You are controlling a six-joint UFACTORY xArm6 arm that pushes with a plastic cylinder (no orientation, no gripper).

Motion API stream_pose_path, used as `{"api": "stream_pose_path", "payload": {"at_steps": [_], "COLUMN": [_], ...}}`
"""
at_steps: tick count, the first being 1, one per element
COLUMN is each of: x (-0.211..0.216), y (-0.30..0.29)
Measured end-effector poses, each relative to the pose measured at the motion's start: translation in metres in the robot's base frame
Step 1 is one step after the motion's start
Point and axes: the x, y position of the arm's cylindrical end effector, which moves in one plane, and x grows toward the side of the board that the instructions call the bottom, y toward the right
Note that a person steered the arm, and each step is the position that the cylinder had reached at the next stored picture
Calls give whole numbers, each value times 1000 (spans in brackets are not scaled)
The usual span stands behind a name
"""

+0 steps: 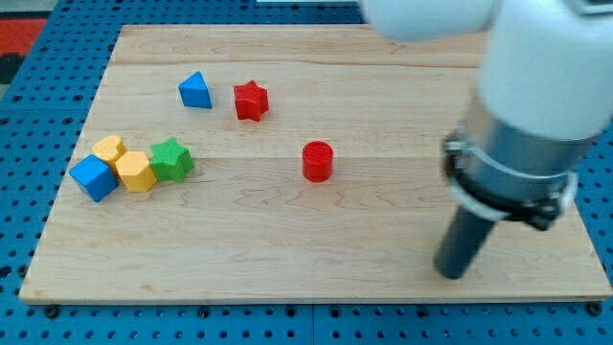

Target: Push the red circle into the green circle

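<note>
The red circle point(317, 161), a short red cylinder, stands near the middle of the wooden board point(287, 249). No green circle shows in the camera view; the only green block is a green star point(171, 159) at the view's left. My tip point(450, 272) rests on the board at the lower right, well to the right of and below the red circle, touching no block. The arm's bulky white and grey body point(522, 105) hides the board's upper right part.
A red star point(251, 100) and a blue triangle point(195, 90) lie at the upper left. A blue cube point(93, 177) and two yellow blocks point(136, 171) point(109, 149) cluster with the green star at the left edge.
</note>
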Motion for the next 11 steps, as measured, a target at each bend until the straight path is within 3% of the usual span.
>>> {"api": "stream_pose_path", "payload": {"at_steps": [1,2,3,4,5,6,7,8,9,10,11], "x": [4,-2,-54,-114,-140,-132,-147,-96,-108,-149,-156], "y": [0,-104,-206,-235,-159,-73,-52,-19,-22,-75,-148]}}
